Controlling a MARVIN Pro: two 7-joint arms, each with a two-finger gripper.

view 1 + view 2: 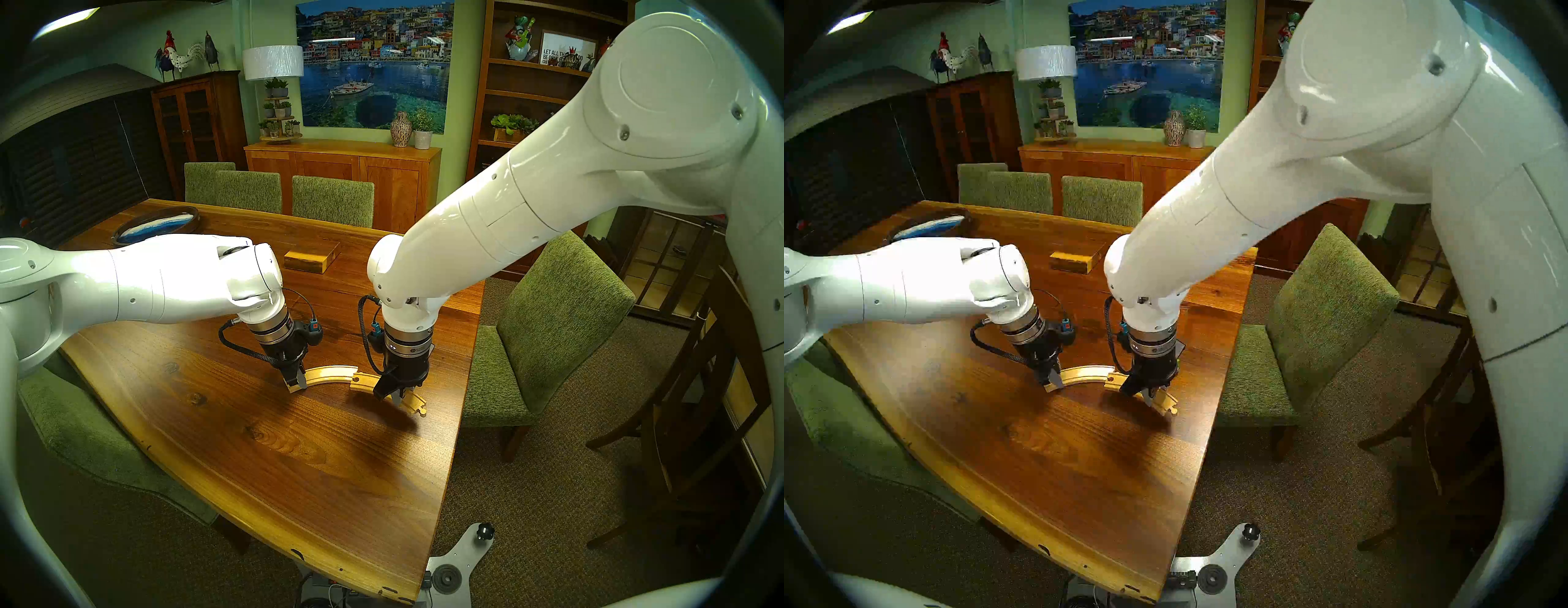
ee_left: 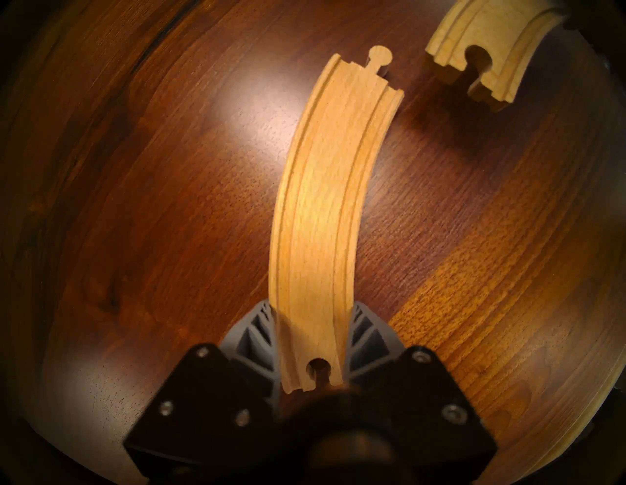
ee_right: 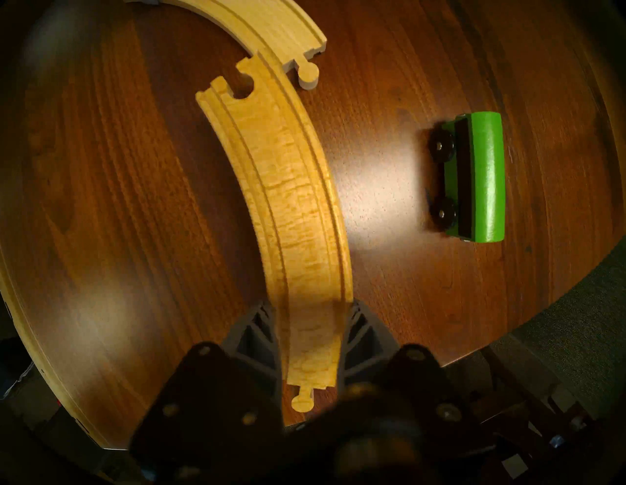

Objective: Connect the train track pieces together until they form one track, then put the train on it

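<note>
Joining step: my left tool [image 2: 313,338] clamps the left track piece [image 2: 325,210], right tool [image 3: 311,338] grips the right track piece [image 3: 288,203], whose socket next must drop over the peg at its 1 o'clock.

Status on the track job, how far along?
Done: each tool grips one curved piece; left tool holds the left track piece, right tool the right track piece. In hand: peg and socket close but not mated. Left: join them, then set the green train, lying on its side, on the track.
</note>
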